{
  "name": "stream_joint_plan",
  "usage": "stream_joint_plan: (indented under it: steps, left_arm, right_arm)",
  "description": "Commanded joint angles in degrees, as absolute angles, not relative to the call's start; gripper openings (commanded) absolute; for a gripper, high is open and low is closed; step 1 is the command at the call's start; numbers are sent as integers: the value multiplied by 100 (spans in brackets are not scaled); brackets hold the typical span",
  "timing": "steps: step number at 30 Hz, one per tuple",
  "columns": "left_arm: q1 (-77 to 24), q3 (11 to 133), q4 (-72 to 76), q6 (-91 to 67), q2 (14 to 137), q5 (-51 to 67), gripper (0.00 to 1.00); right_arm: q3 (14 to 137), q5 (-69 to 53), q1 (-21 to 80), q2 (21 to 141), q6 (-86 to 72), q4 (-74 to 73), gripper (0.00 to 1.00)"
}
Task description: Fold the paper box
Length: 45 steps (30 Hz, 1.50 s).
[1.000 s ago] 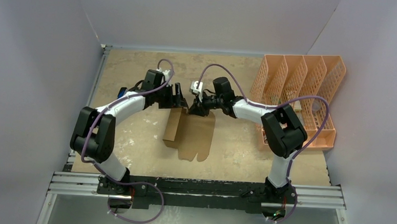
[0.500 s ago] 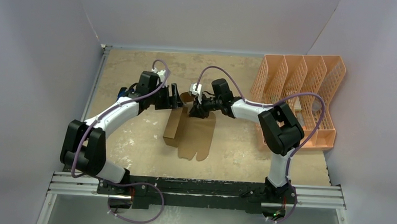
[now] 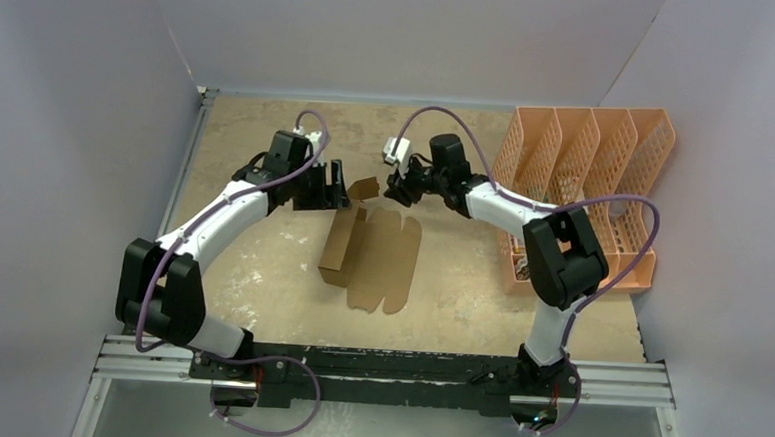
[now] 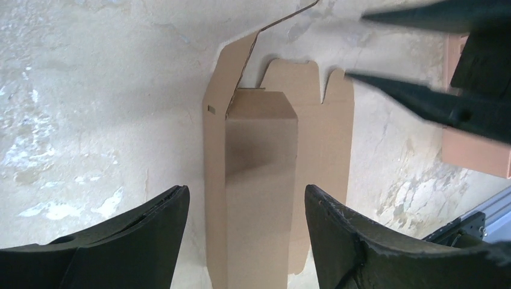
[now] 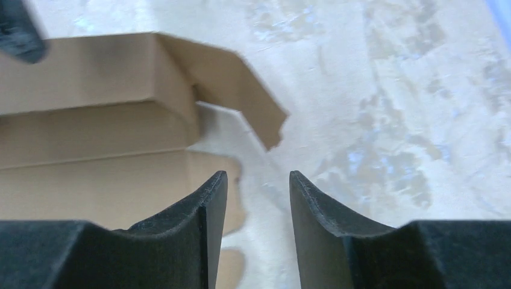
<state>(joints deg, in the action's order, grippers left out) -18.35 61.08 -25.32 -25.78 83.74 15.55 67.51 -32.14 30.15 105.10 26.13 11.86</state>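
Note:
The paper box (image 3: 379, 263) is a brown cardboard sheet lying partly folded in the middle of the table, its left panel (image 3: 337, 241) raised and a small end flap (image 3: 364, 188) sticking up at the far end. My left gripper (image 3: 339, 188) hovers open just left of that flap. In the left wrist view the paper box (image 4: 262, 180) runs away between the wide-apart fingers (image 4: 153, 232) without touching them. My right gripper (image 3: 397, 192) is open beside the far right corner. Its fingers (image 5: 211, 211) hold nothing, and the flap (image 5: 241, 96) lies ahead of them.
A peach-orange perforated file organizer (image 3: 587, 159) stands along the right side of the table, close behind the right arm's elbow. Grey walls close in the back and both sides. The right gripper's fingertips (image 4: 422, 99) show at the upper right of the left wrist view.
My right gripper has opened, let go of the box's far end and drawn back toward the rear. My left gripper has pulled back a little to the left. The end flap now stands free.

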Motion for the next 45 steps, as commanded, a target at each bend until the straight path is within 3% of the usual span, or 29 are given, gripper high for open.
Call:
stream_joint_plan:
  steps: [1, 6, 8, 16, 27, 33, 37, 45]
  left_arm:
    - [-1900, 6476, -3292, -2159, 8085, 1303, 70]
    - [-2240, 6597, -3818, -2022, 7885, 822, 70]
    - [-2474, 6617, -3945, -2029, 7896, 618, 71]
    - [-2841, 6671, -4157, -2065, 8065, 18, 71]
    - [-3000, 6910, -4085, -1997, 8437, 180, 70]
    - [-3039, 6841, -3903, -2117, 8525, 303, 71]
    - [-3041, 6799, -3928, -2087, 8623, 38, 71]
    - [-3041, 6859, -3964, -1943, 8855, -450, 70]
  right_arm:
    - [7477, -3051, 2936, 10813, 2946, 1160, 46]
    - [8134, -3521, 2931, 11274, 3167, 875, 46]
    - [8375, -3741, 2936, 11425, 3239, 728, 55]
    - [8789, -4053, 2936, 11782, 3343, 560, 51]
    - [9012, -4528, 2938, 12031, 3492, 353, 34]
    - [8863, -4642, 2936, 11926, 3539, 308, 10]
    - [8762, -4665, 2938, 11876, 3563, 317, 1]
    - [8613, -4637, 2938, 11708, 3635, 273, 0]
